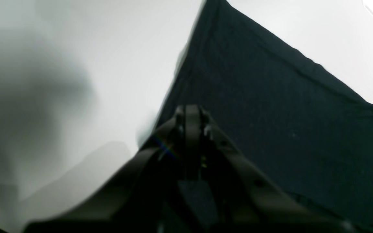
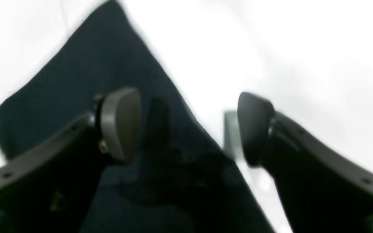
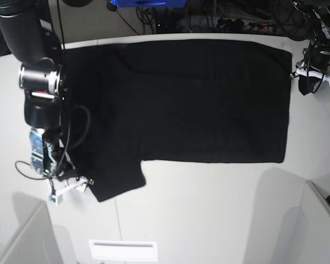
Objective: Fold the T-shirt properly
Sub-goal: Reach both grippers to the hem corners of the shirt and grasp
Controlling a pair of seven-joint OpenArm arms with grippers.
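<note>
The black T-shirt [image 3: 198, 104] lies spread flat on the white table [image 3: 209, 220], plain side up, with one sleeve [image 3: 115, 184] sticking out at the lower left. My right gripper [image 2: 188, 129] is open, and its two pads straddle the edge of the shirt [image 2: 86, 81]. In the base view it sits low over the sleeve [image 3: 76, 177]. My left gripper [image 1: 191, 111] is shut, its tips over the edge of the shirt [image 1: 270, 113], and the cloth lies flat. In the base view it is at the shirt's far right corner [image 3: 307, 83].
Cables and a power strip [image 3: 231, 22] lie behind the table's far edge. A grey panel [image 3: 22, 242] stands at the lower left and another [image 3: 324, 231] at the lower right. A white label [image 3: 122, 250] is on the table near the front edge.
</note>
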